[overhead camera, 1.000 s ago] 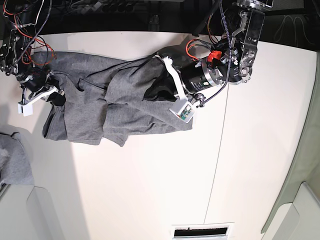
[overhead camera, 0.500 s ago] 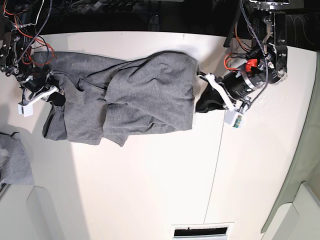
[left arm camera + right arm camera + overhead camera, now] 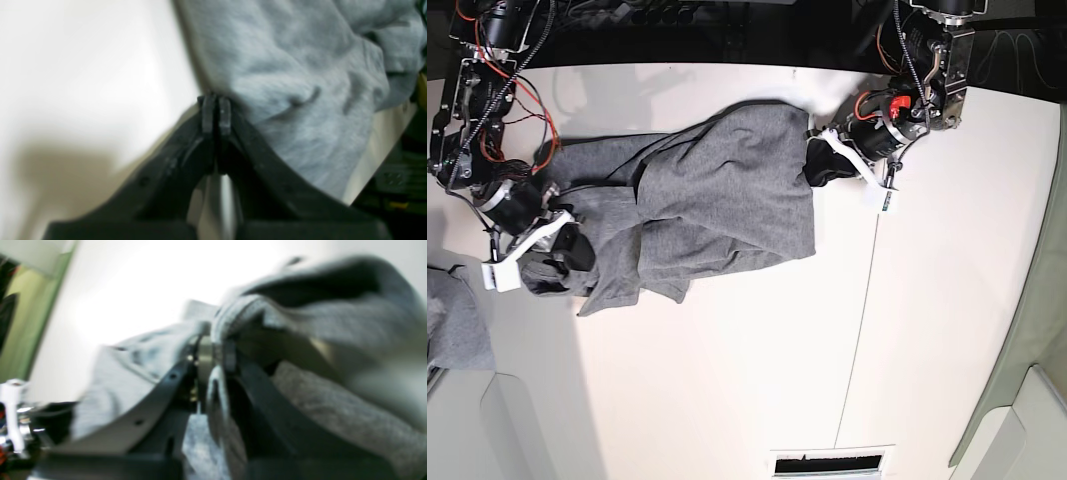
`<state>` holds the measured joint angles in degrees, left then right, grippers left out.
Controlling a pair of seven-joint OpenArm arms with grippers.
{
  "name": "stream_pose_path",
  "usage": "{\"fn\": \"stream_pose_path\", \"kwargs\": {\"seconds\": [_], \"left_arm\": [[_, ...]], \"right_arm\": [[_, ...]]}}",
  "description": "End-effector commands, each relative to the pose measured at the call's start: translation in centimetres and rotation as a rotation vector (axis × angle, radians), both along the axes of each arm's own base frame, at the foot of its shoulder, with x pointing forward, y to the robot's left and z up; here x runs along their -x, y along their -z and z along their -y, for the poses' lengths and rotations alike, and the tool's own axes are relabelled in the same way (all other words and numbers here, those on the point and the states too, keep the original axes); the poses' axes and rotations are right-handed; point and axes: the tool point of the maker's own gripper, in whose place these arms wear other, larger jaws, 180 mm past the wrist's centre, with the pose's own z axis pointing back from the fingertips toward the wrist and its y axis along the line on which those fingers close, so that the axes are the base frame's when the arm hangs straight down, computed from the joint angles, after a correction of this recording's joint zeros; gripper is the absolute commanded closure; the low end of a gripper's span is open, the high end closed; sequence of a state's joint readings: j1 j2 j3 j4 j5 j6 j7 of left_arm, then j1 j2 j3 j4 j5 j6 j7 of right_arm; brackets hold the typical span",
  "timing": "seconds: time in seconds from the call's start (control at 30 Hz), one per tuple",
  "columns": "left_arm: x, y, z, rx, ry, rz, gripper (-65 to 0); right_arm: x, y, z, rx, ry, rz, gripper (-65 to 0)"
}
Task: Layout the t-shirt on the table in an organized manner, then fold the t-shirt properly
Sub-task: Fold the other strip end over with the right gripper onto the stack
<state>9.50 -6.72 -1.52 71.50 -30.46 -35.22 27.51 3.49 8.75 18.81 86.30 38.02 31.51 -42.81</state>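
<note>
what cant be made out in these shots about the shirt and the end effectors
- Base view: the t-shirt is bunched, so collar and sleeves are hidden in its own folds.
- Left wrist view: the left end effector is shut at the shirt's edge; blur hides whether cloth is pinched.
- Right wrist view: the right end effector is heavily blurred and draped in cloth, its tips barely readable.

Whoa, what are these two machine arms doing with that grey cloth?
Two robot arms are working a grey t-shirt on a white table. The right gripper is shut on one end of it. The left gripper is shut at the opposite edge, seemingly pinching nothing. The shirt lies bunched and wrinkled, not yet spread flat.
</note>
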Motion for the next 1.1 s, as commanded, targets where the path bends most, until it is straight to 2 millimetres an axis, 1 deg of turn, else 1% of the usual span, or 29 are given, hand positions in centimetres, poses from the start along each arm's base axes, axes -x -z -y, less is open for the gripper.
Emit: {"fn": "stream_pose_path", "kwargs": {"seconds": [0.0, 0.03, 0.1, 0.17, 0.23, 0.3, 0.33, 0.37, 0.43, 0.47, 0.5, 0.53, 0.6, 0.73, 0.83, 0.9, 0.97, 1.07], "left_arm": [[2.0, 1.8, 0.4, -0.071, 0.059, -0.088, -1.3], [2.0, 1.7, 1.2, -0.06, 0.068, -0.086, -1.3], [2.0, 1.6, 2.2, -0.044, 0.078, -0.084, -1.3], [1.9, 1.5, 2.7, -0.036, 0.08, -0.081, -1.3], [1.9, 1.5, 2.7, -0.037, 0.081, -0.081, -1.3], [1.9, 1.5, 2.7, -0.037, 0.081, -0.08, -1.3], [1.8, 1.4, 2.7, -0.038, 0.081, -0.08, -1.3], [1.8, 1.4, 2.6, -0.039, 0.081, -0.08, -1.3], [1.8, 1.5, 2.5, -0.049, 0.086, -0.08, -1.3], [1.8, 1.5, 2.4, -0.049, 0.085, -0.08, -1.3], [1.8, 1.6, 2.2, -0.052, 0.085, -0.081, -1.3], [1.9, 1.6, 2.2, -0.054, 0.086, -0.082, -1.3], [1.9, 1.6, 2.1, -0.058, 0.088, -0.085, -1.3], [1.9, 1.6, 2.1, -0.056, 0.087, -0.084, -1.3], [1.9, 1.6, 2.1, -0.056, 0.087, -0.084, -1.3], [1.9, 1.6, 2.0, -0.056, 0.086, -0.084, -1.3], [1.9, 1.6, 1.9, -0.059, 0.087, -0.085, -1.3], [1.9, 1.6, 1.9, -0.059, 0.087, -0.084, -1.3]], "right_arm": [[-1.0, -2.2, -1.6, -0.033, -0.027, 0.076, 0.0], [-0.9, -2.4, -3.6, -0.049, -0.066, 0.083, 0.0], [-0.2, -2.3, -7.6, -0.056, -0.153, 0.079, 0.0], [0.9, -1.7, -11.7, -0.043, -0.25, 0.062, 0.0], [2.5, -0.8, -15.4, -0.008, -0.354, 0.044, 0.0], [4.1, 0.2, -17.8, 0.062, -0.459, 0.037, 0.0], [4.7, 0.6, -18.7, 0.107, -0.504, 0.038, 0.0], [5.3, 1.1, -19.3, 0.151, -0.543, 0.04, -3.7], [6.1, 1.7, -20.4, 0.206, -0.599, 0.044, -24.3], [6.5, 1.8, -20.9, 0.216, -0.621, 0.047, -32.4], [6.9, 1.7, -21.3, 0.215, -0.639, 0.05, -37.5], [7.1, 1.6, -21.9, 0.211, -0.654, 0.06, -38.6], [7.7, 1.0, -22.9, 0.202, -0.686, 0.088, -38.6], [8.6, -1.0, -25.0, 0.191, -0.747, 0.164, -38.6], [9.1, -2.6, -25.9, 0.213, -0.78, 0.228, -38.6], [8.9, -3.6, -26.1, 0.216, -0.775, 0.262, -38.6], [8.4, -4.4, -25.8, 0.222, -0.754, 0.284, -38.6], [7.1, -5.2, -24.6, 0.223, -0.698, 0.301, -38.6]]}}
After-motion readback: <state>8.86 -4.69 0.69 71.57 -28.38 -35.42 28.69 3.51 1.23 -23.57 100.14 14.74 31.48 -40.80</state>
